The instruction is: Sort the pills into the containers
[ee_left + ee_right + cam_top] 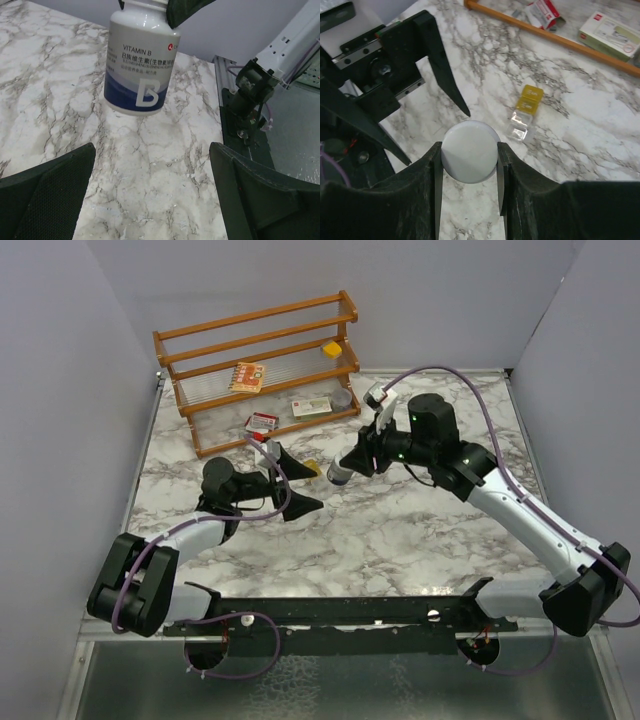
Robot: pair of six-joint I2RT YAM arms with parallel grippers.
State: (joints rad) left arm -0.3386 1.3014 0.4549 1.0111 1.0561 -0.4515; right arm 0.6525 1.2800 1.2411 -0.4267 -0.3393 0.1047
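The left tool (pixel 297 481) stands wide open and empty, facing the Vitamin B bottle (pixel 140 65) just ahead. The bottle hangs nearly upright, cap up, apparently clear of the desk (pixel 60 90), and the right tool (pixel 469 152) grips its white cap (pixel 470 145). Its free body probably suits the left tool's gap. Farther off lies a small pill box, part yellow, part clear.

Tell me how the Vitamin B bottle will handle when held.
The Vitamin B bottle looks rigid, unlikely to crush. Its smooth round cap, pinched by the right claw, may slip or twist. Laid down, it would probably roll.
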